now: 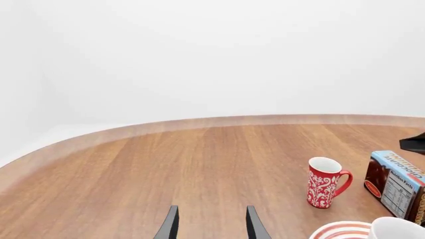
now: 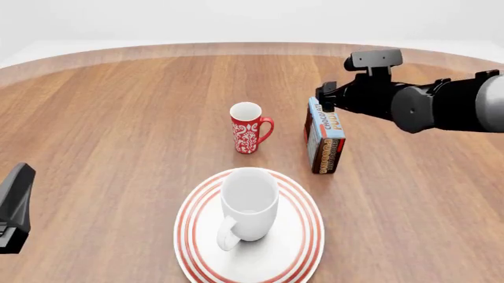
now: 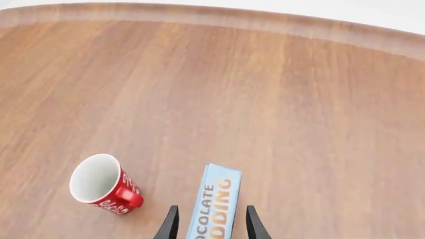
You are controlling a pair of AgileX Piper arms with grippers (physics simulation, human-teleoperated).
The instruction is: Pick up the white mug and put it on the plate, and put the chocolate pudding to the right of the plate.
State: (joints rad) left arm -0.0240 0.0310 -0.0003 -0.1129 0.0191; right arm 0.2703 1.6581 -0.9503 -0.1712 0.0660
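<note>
The white mug [image 2: 249, 203] stands upright on the red-ringed plate [image 2: 189, 236], handle toward the near side. The chocolate pudding [image 2: 324, 135] stands on its edge on the table, behind and to the right of the plate. My right gripper [image 3: 212, 209] is open, with one finger on each side of the carton's [image 3: 216, 199] top edge and a small gap at both sides. In the front view it [image 2: 327, 99] hovers at the carton's far end. My left gripper [image 1: 211, 214] is open and empty over bare table, far left of the plate.
A red mug with a white pattern [image 2: 249, 127] stands upright behind the plate, just left of the carton; it also shows in the right wrist view [image 3: 103, 184]. Part of the left arm [image 2: 16, 206] sits at the table's near left. The table's curved far edge [image 2: 236, 47] runs behind.
</note>
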